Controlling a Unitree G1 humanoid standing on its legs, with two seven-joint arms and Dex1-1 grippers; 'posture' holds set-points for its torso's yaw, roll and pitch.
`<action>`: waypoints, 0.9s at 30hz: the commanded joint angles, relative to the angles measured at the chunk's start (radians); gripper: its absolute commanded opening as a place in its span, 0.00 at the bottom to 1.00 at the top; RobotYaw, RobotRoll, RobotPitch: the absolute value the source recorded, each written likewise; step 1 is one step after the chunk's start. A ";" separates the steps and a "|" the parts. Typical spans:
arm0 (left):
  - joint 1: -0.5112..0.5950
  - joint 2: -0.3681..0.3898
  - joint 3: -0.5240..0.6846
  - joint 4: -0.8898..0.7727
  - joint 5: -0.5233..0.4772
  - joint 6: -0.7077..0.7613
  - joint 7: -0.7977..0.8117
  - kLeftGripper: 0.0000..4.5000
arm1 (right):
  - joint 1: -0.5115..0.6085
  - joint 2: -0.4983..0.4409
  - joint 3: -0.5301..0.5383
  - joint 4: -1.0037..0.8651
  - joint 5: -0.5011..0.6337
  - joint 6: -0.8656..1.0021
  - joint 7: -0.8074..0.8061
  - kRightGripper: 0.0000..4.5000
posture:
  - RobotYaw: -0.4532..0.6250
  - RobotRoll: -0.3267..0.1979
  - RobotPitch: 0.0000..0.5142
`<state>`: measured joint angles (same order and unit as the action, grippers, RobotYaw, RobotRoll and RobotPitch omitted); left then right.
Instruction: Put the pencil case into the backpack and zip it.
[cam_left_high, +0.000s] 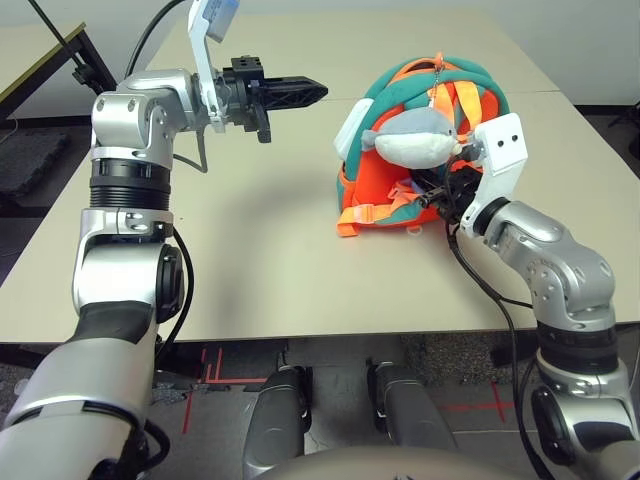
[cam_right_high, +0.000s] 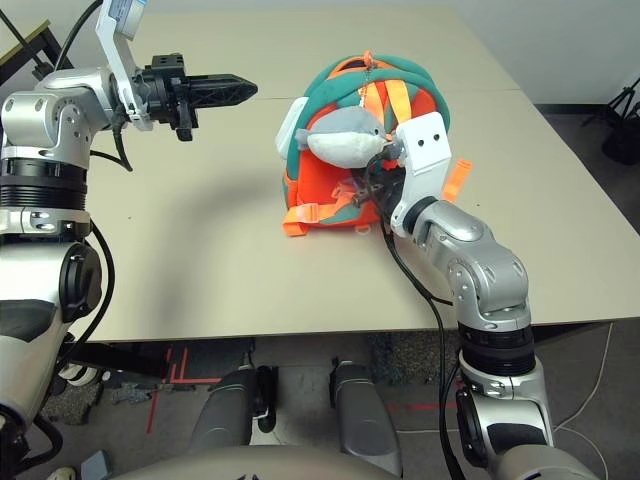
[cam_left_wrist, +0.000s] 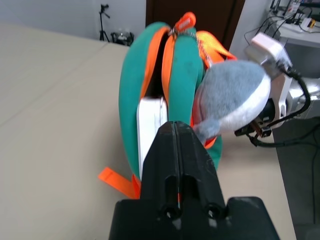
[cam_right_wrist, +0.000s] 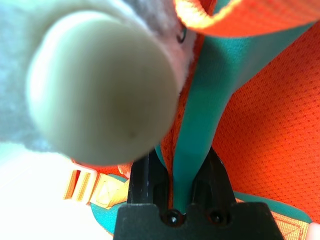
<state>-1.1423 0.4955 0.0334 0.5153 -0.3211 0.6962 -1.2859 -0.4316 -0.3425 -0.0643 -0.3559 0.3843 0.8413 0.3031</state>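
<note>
On table (cam_left_high: 270, 270): orange-teal backpack (cam_left_high: 408, 72), 1 white case (cam_left_wrist: 149, 127) partly inside.

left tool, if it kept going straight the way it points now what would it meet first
Probably the teal side of the backpack, close beside the white pencil case poking out of its opening. How high the tool would pass is hard to judge, so it might catch the case instead.

Pale beige surface (cam_left_high: 270, 280) with a seam across it, light grey wall (cam_left_high: 330, 8) behind, dark grey floor (cam_left_high: 600, 150) with red tape lines (cam_left_high: 235, 380), dark brown door-like panel (cam_left_wrist: 210, 12), small black tripod (cam_left_wrist: 103, 22) near the wall, white desk (cam_left_wrist: 301, 32) with cables
</note>
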 joint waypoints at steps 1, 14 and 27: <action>0.017 -0.017 -0.033 0.028 0.007 -0.018 0.020 0.00 | 0.012 0.003 0.019 0.020 -0.003 0.017 0.003 0.05 | 0.27 0.62 0.23; -0.034 -0.114 -0.102 0.252 0.081 -0.184 0.068 0.00 | 0.016 0.006 0.015 0.012 -0.005 0.020 -0.002 0.05 | 0.26 0.62 0.23; -0.177 -0.295 -0.092 0.619 0.172 -0.406 0.156 0.00 | 0.019 0.007 0.015 0.004 -0.008 0.019 -0.009 0.05 | 0.24 0.62 0.22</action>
<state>-1.2984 0.2373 -0.0523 1.0977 -0.1703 0.3130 -1.1394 -0.4272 -0.3394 -0.0680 -0.3562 0.3736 0.8405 0.2911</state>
